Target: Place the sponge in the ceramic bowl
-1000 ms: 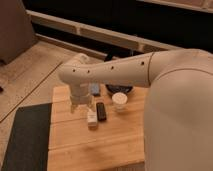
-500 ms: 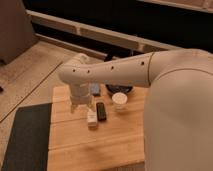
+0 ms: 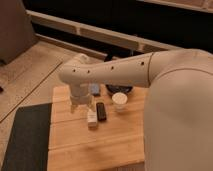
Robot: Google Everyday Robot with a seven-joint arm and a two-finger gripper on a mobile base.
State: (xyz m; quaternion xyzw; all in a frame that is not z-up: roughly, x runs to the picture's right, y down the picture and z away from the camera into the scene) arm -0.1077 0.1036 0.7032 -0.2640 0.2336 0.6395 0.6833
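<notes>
Sponge (image 3: 95,89) lay just left of the ceramic bowl (image 3: 125,90), not inside it. Further left of the bowl hung the gripper (image 3: 78,103), fingers wide, likely ready to grasp.

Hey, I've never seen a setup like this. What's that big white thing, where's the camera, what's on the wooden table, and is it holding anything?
The big white shape is a robot's single arm. It comes in from the right and bends down over a wooden table. There is only one picture, from a camera looking down past the arm; where it is mounted is not known. At the arm's end is the gripper, low over the table's left part, with its fingers apart and apparently holding nothing. On the table lie a blue-grey sponge beside the wrist, a black ceramic bowl partly hidden by the arm, a white cup, a black bar and a small pale thing I cannot identify. The sponge is not yet in the bowl.
</notes>
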